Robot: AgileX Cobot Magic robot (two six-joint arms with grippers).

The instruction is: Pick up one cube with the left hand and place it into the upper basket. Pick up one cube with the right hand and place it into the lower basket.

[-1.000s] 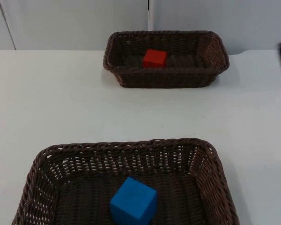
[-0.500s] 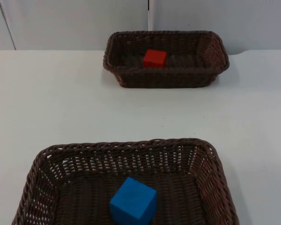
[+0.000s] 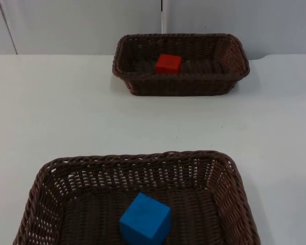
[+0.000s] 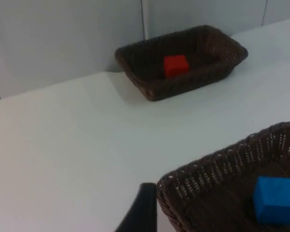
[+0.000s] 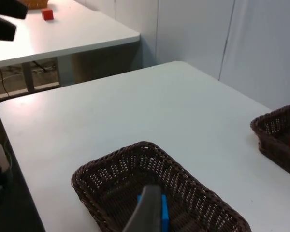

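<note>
Red cube point(image 3: 168, 63) in upper basket point(image 3: 123, 56), blue cube point(image 3: 145, 219) in lower basket point(image 3: 222, 176); left gripper part open, right gripper's state unclear.

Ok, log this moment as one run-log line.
red cube in upper basket | blue cube in lower basket | both placements look done

A white table top point(image 3: 66, 107) meets a grey partition wall point(image 3: 81, 23); a second white table point(image 5: 63, 34) stands beyond.
</note>
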